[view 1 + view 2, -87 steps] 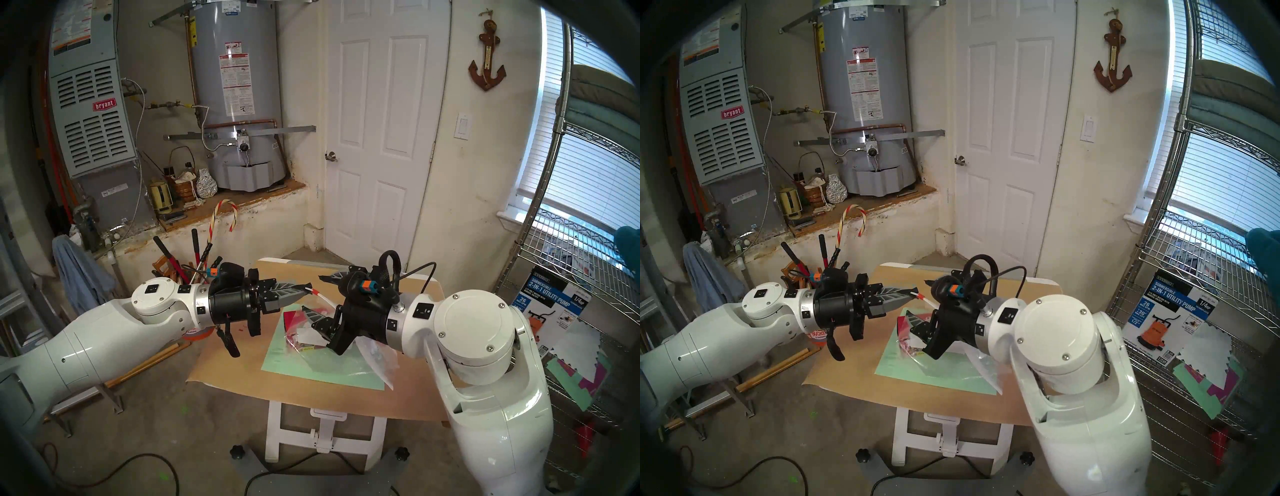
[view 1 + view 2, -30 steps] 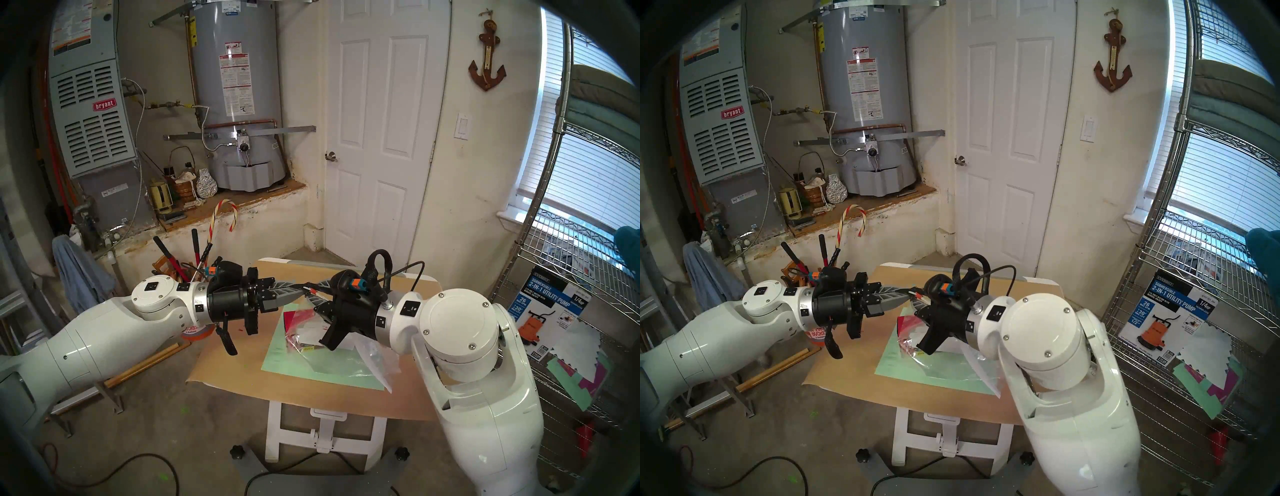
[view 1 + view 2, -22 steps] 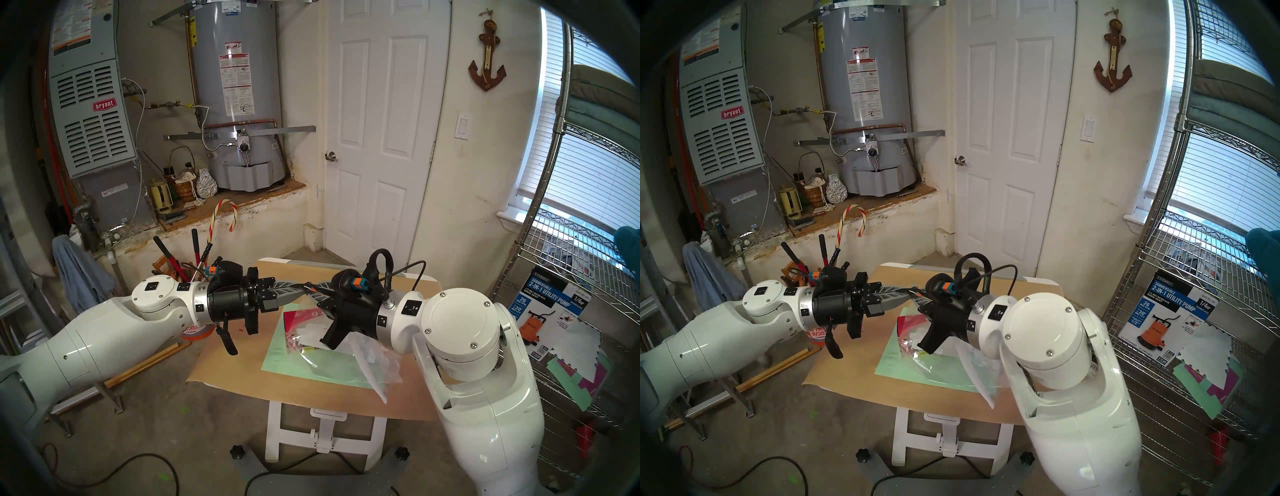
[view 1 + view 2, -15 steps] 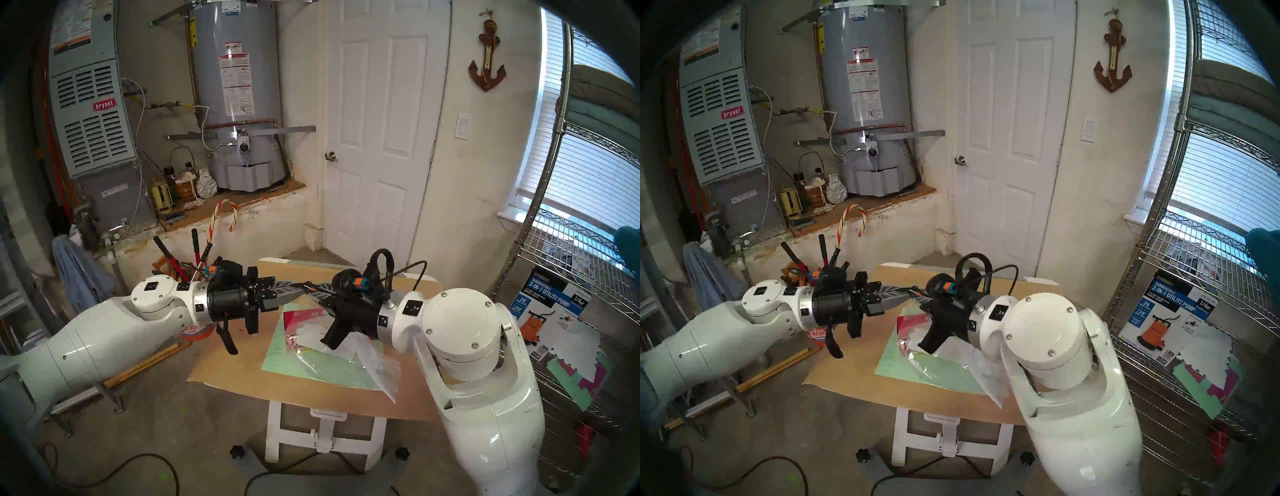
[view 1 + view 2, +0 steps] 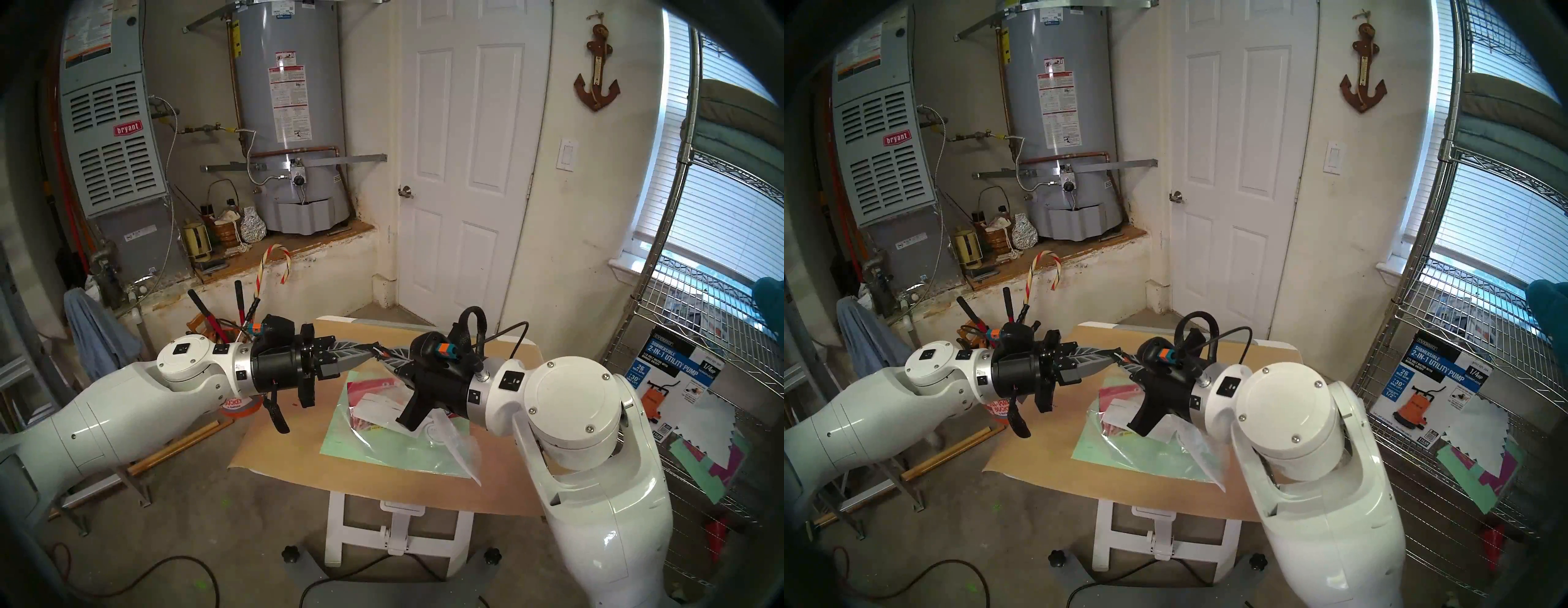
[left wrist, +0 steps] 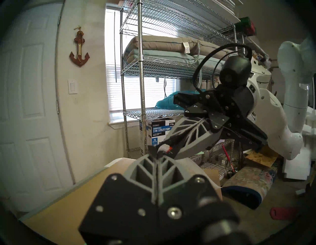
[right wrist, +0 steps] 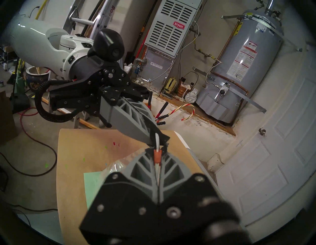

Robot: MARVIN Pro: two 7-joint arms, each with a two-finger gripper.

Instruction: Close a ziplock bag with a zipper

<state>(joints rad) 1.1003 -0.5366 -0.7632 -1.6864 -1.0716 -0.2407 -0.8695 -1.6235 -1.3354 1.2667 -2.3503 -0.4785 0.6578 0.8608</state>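
Head view, frame centre: clear ziplock bag [image 5: 407,429] hangs over green sheet [image 5: 339,441] on paper-covered table [image 5: 280,446], red box inside bag.

Above it, two end effectors meet tip to tip.

R end effector [image 7: 158,150] clenched on zipper's [image 7: 157,139] red slider [image 7: 157,157], white strip running between its fingers.

L end effector [image 5: 368,351], reaching in from frame left, clamped on zipper end just beside slider.

Far bkgd: water heater [image 5: 288,114], white door [image 5: 466,148].
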